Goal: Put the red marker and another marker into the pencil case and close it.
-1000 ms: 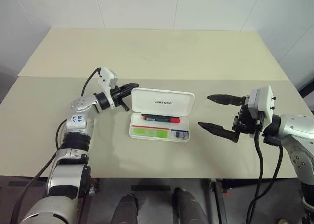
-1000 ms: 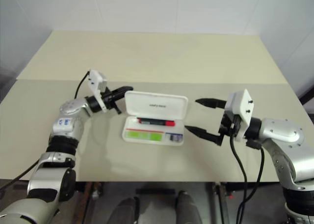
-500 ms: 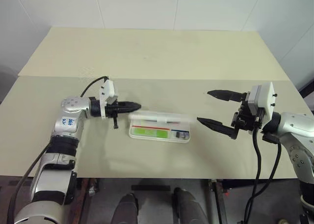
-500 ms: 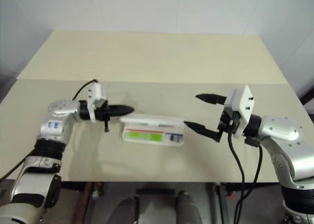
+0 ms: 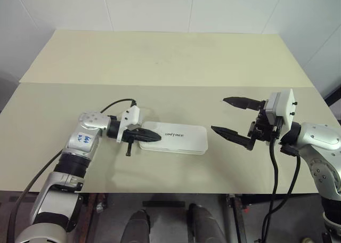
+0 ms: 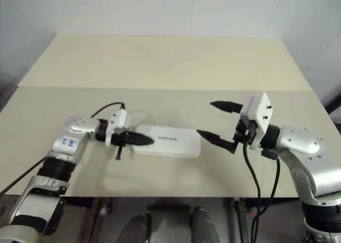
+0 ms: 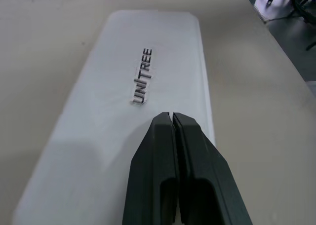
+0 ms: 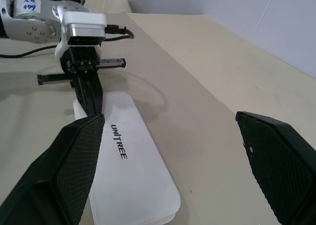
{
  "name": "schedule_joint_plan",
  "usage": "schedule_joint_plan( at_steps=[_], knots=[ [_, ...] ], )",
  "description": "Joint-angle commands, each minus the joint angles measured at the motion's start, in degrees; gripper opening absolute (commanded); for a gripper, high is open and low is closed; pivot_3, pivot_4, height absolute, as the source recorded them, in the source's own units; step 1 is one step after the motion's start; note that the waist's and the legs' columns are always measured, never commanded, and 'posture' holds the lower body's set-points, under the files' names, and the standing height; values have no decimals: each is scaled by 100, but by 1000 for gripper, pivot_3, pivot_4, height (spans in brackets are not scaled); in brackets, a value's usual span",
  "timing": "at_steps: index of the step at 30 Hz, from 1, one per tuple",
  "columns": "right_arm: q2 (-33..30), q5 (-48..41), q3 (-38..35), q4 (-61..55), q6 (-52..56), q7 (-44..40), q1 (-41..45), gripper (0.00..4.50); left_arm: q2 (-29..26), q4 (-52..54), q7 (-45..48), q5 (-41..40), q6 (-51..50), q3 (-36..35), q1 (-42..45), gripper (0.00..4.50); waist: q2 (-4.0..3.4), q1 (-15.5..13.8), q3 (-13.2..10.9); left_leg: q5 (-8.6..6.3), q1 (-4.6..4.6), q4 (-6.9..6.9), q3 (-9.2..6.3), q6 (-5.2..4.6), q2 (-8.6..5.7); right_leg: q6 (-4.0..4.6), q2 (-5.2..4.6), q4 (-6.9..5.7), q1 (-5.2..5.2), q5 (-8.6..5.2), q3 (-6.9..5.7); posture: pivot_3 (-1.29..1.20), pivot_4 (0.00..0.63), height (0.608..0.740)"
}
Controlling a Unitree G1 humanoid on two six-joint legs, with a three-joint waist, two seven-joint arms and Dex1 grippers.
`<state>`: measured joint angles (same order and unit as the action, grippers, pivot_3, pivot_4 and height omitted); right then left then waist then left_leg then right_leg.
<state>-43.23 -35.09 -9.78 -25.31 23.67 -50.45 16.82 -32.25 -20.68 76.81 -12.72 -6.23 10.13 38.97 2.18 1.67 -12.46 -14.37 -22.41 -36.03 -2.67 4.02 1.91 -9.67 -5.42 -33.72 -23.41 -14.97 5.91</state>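
Note:
The white pencil case (image 5: 181,138) lies flat at the table's middle with its lid down and the UNITREE lettering facing up. My left gripper (image 5: 158,138) is shut, its fingertips (image 7: 169,124) lying on the lid's left end and pointing right along the case. My right gripper (image 5: 218,114) hovers open just right of the case, with nothing between its fingers (image 8: 79,151). The red marker and the other marker are hidden by the shut lid.
The beige table (image 5: 160,56) stretches far behind the case, with a seam (image 5: 64,83) across it. A black cable (image 5: 114,103) loops from my left wrist over the table. The table's front edge (image 5: 176,193) runs close below the case.
The lid has gone from standing upright to lying flat on the case. My left gripper swung down and nearer with it, and lies on the lid. My right gripper stayed where it was.

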Motion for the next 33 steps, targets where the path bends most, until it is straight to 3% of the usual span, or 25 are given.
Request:
schedule_joint_plan(
  at_steps=[1,19,27,31,33],
  knots=[
    [14,-47,-114,-297,-60,73,-29,4500,-7,50,-28,213,-109,178,27,14,0,-2,0,0,0,0,0,0,0,0,0,-1,0,0,0,0,150,740],
    [-34,-154,-115,-396,2,53,-79,4500,87,46,-297,218,-409,240,-189,14,-8,-1,7,3,17,-9,0,-4,0,64,-1,-7,16,-34,0,0,150,740],
    [-30,-61,-35,-40,-134,-216,79,4500,165,828,-324,-1104,-1132,-872,40,14,-4,5,4,4,0,-10,-1,-5,0,52,0,-7,2,-28,0,0,150,740],
    [-100,-67,-172,108,-230,-432,8,4500,-45,1394,-482,-1443,-1561,-1230,-58,14,-7,6,3,3,4,4,-1,-5,0,-10,0,-13,-3,0,0,0,150,740],
    [-93,-61,-228,135,-273,-444,-15,4500,-456,1791,-556,-1805,-2002,-1729,-246,439,-7,36,3,1,0,8,-2,-3,1,-12,1,-13,-8,-3,0,0,150,740]
  ],
)
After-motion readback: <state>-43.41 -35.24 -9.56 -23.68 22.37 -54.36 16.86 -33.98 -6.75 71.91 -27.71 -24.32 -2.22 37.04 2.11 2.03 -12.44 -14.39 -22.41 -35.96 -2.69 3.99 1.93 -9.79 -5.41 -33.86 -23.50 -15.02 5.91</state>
